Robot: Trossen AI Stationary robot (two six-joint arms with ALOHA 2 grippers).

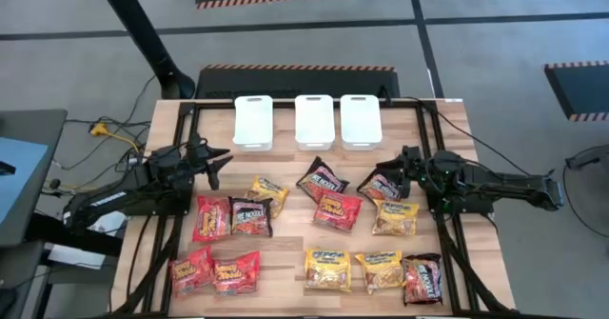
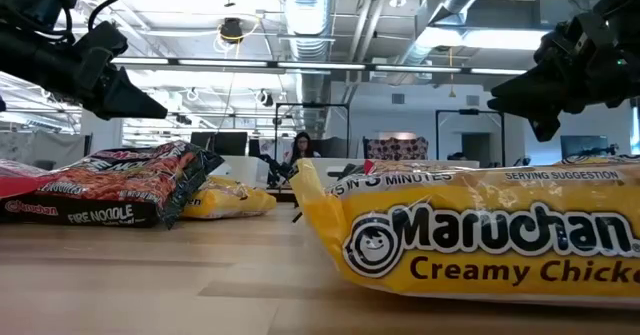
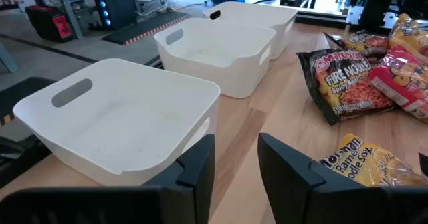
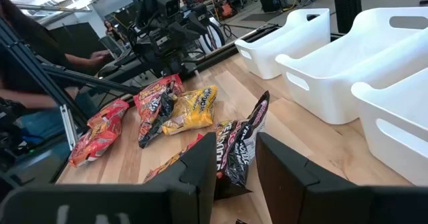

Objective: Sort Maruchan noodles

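Observation:
Several Maruchan noodle packets, red, yellow and dark, lie flat on the wooden table (image 1: 285, 248). Among them are a red one (image 1: 211, 216), a yellow one (image 1: 327, 267) and a dark one (image 1: 381, 184). My left gripper (image 1: 219, 165) (image 3: 237, 154) is open and hovers near the table's left side. It points at the left white bin (image 3: 120, 117), with a yellow packet (image 3: 364, 167) beside it. My right gripper (image 1: 388, 174) (image 4: 235, 157) is open in the air over the dark packet (image 4: 237, 144). In the low view both grippers (image 2: 130, 95) (image 2: 520, 95) hang well above the table.
Three white bins (image 1: 253, 121) (image 1: 314, 121) (image 1: 361, 119) stand in a row at the table's far edge. A black frame rail (image 1: 428, 157) runs along each side of the table. People sit in the room beyond (image 2: 300, 147).

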